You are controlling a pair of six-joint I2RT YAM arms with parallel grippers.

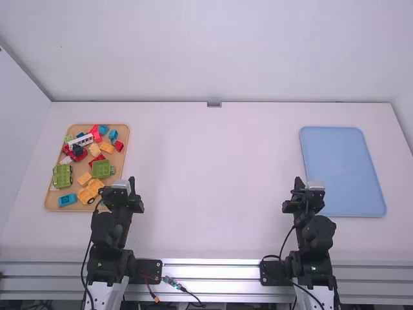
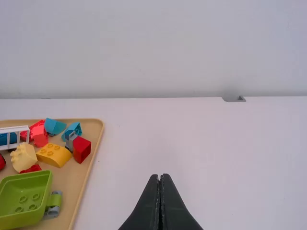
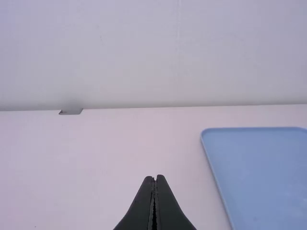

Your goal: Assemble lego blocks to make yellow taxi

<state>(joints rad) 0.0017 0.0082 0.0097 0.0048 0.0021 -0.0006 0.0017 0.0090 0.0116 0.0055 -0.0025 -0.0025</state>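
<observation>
At the left of the high view, the tan tray (image 1: 124, 132) holds loose lego blocks: a green wheeled piece (image 1: 62, 175) at its left edge, yellow blocks (image 1: 90, 191) toward its lower middle. Just right, the left gripper (image 1: 131, 182) has its fingers pressed together. At centre-right, the right gripper (image 1: 299, 183) is equally narrow, beside the blue tray (image 1: 342, 171) at far right.

From the middle of the smooth white tabletop (image 1: 213, 181), a plain white wall (image 1: 213, 51) and a small grey fitting (image 1: 214, 104) are seen at twelve o'clock. A flat, light-blue, round-cornered tray (image 1: 339, 165) is set at three; silver metal rails (image 1: 213, 268) are seen at six.
</observation>
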